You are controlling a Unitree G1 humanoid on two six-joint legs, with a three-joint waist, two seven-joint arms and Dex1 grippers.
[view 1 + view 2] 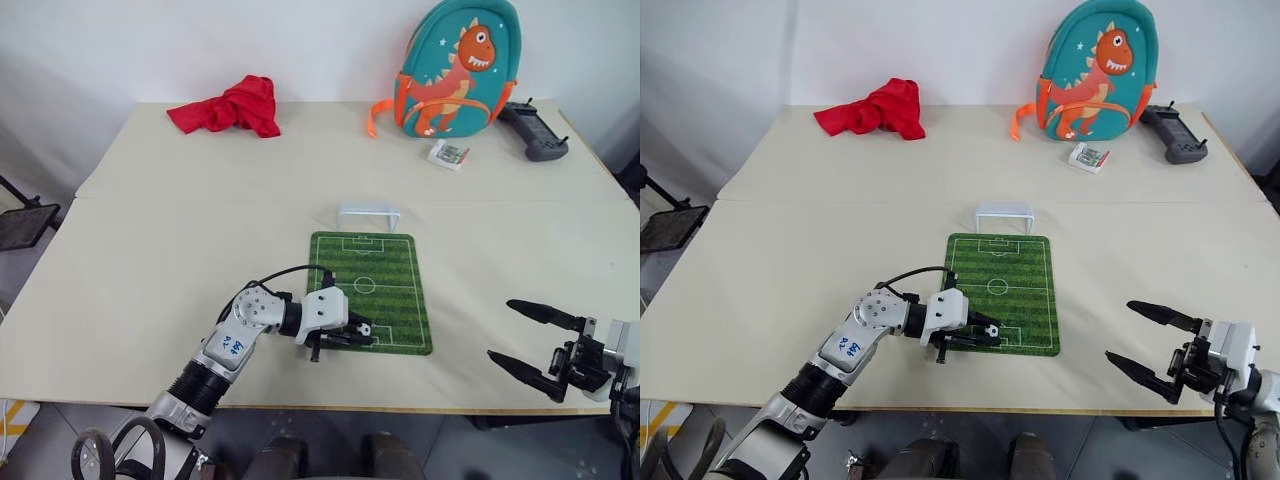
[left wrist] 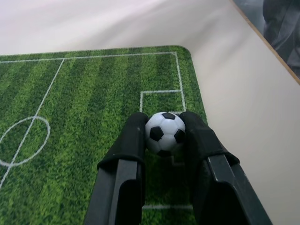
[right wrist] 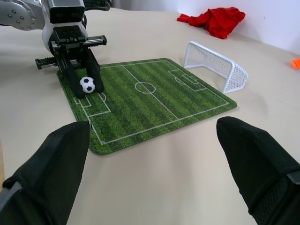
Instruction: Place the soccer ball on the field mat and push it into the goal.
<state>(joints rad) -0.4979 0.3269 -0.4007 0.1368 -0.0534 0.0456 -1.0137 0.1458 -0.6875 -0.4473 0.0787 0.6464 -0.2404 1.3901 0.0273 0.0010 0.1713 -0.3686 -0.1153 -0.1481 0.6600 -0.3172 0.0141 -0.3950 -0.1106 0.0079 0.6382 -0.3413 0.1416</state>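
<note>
Between left fingers (image 2: 129,140), soccer ball (image 2: 164,133)

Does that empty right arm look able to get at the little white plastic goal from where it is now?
Probably yes. The right end effector hangs open beside the green striped field mat, and bare table lies between it and the white plastic goal.

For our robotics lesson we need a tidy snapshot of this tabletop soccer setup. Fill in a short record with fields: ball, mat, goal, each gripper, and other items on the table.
ball: soccer ball pinched in the left gripper, over the field mat's near end
mat: field mat, flat on the table
goal: goal, upright at the mat's far end
right gripper: right gripper open, holding nothing, beside the mat
other items: red cloth, dinosaur backpack, black controller, small box
</note>
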